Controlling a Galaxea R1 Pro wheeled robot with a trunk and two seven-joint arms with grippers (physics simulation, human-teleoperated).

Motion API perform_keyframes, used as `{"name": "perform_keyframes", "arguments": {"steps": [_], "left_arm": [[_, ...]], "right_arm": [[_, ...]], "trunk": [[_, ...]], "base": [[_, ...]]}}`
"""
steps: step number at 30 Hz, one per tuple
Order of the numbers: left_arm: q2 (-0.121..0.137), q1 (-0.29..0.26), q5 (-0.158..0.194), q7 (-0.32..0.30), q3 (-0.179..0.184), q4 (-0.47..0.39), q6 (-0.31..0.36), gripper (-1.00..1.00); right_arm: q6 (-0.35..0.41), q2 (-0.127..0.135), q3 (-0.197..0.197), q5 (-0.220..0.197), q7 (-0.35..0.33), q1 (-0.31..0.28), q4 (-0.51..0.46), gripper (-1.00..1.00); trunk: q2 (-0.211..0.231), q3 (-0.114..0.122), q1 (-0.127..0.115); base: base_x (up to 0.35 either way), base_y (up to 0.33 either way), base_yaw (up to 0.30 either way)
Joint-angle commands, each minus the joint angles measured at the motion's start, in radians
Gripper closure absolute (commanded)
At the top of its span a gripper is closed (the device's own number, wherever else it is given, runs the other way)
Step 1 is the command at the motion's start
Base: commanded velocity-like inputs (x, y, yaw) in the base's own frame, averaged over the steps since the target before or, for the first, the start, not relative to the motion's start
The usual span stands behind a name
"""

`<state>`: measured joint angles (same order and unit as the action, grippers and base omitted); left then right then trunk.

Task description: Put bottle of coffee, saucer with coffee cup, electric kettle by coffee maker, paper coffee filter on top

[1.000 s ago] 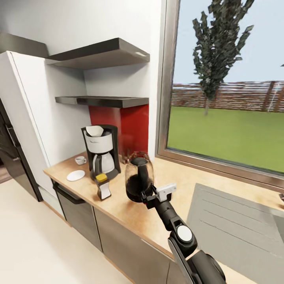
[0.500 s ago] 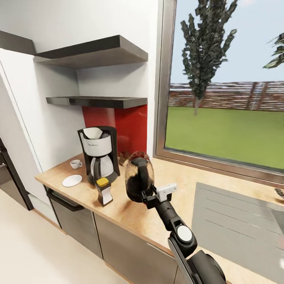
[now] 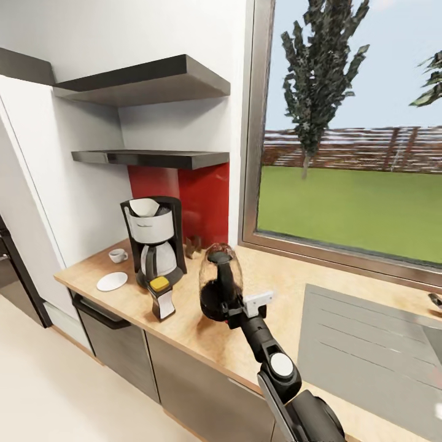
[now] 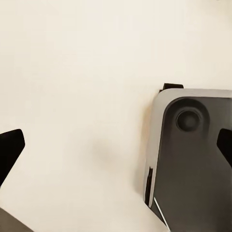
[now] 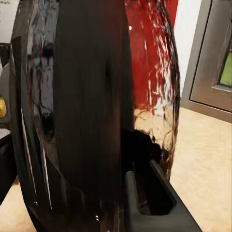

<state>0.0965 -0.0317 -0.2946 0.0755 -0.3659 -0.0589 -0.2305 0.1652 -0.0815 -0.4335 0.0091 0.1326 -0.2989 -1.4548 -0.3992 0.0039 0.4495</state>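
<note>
Since half a second ago the electric kettle (image 3: pixel 219 283) has dropped a little lower in the head view and turned, so its black loop handle now faces us; the rest of the scene sits where it did. We hold the kettle by that handle with our right gripper (image 3: pixel 232 307), fingers clamped around it, just below the middle of the frame. It stands upright over the kitchen countertop (image 3: pixel 270 307); we cannot tell whether its base is touching the wood yet.

The coffee maker (image 3: pixel 153 240) lies to the left of the kettle and slightly higher in the frame, with the paper coffee filter (image 3: pixel 144 206) on top. The bottle of coffee (image 3: pixel 161 299) stands in front of the coffee maker, at lower left of the kettle, so the free spot is near where we already hold it. The saucer (image 3: pixel 112 281) and coffee cup (image 3: pixel 117 255) sit apart at far left.

Our right arm reaches up from the lower right, forearm angled toward the kettle. In the left wrist view the left gripper (image 4: pixel 116 150) hangs spread wide, holding nothing, over pale floor.
</note>
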Motion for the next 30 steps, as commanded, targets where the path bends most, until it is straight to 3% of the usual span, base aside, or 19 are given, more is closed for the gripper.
{"name": "perform_keyframes", "arguments": {"steps": [1,10,20,30], "left_arm": [[0.000,-0.001,-0.011,0.004,-0.006,0.002,-0.004,-1.00],[0.004,-0.002,-0.011,0.004,-0.005,0.001,-0.004,-1.00],[0.002,-0.002,-0.011,0.004,-0.003,0.002,-0.004,-1.00],[0.005,-0.002,-0.009,0.006,-0.003,0.004,-0.004,-1.00]], "right_arm": [[0.006,-0.007,-0.001,0.004,0.007,-0.004,-0.001,1.00],[0.010,-0.040,0.003,0.003,0.044,-0.091,0.000,1.00],[0.004,-0.050,0.003,0.002,0.065,-0.097,0.069,1.00],[-0.014,-0.050,0.000,0.000,0.065,-0.097,0.139,1.00]], "trunk": [[-0.001,0.000,0.000],[-0.001,0.000,0.000],[-0.001,0.000,0.000],[-0.001,0.000,0.000]], "base": [[0.066,0.000,0.000],[0.083,0.000,0.000],[0.196,0.063,0.000],[0.027,0.101,0.000]]}}
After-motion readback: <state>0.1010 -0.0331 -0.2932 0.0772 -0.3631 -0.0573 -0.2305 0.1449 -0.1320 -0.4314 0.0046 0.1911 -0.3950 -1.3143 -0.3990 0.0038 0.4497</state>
